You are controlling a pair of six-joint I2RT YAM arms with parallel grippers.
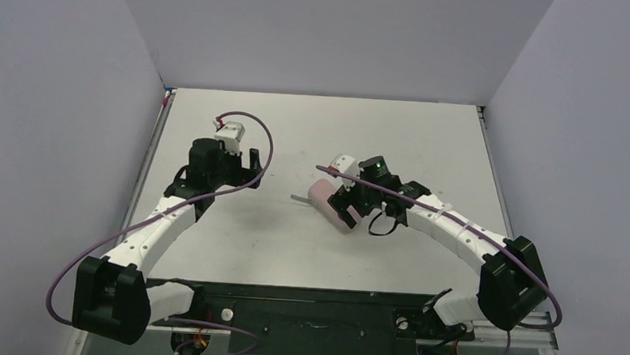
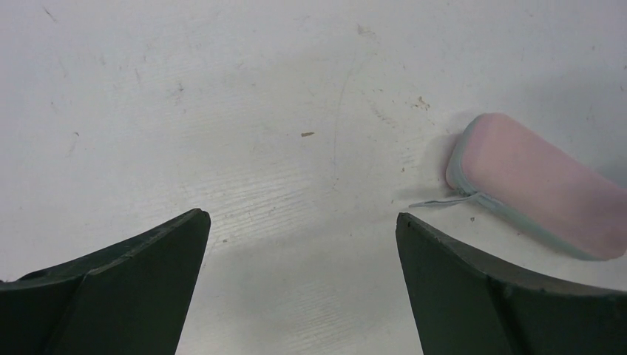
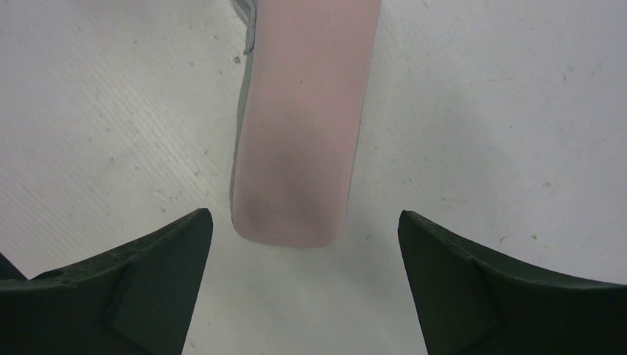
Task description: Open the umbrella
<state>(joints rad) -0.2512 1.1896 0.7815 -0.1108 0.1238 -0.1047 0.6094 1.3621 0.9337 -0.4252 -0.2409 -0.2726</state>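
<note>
The umbrella itself is hidden; no canopy, shaft or handle shows. A pale pink oblong zipped sleeve (image 1: 324,196) lies on the white table, with its grey zipper pull pointing left. My right gripper (image 1: 352,214) is open and empty, just short of the sleeve's near end (image 3: 303,133), with a finger to each side of its line. My left gripper (image 1: 253,168) is open and empty over bare table, to the left of the sleeve. The sleeve sits at the right edge of the left wrist view (image 2: 540,185).
Grey walls close in the table (image 1: 314,137) at the back and on both sides. A thin black loop (image 1: 382,223) shows beside the right wrist; I cannot tell what it is. The arm bases and cables are at the near edge.
</note>
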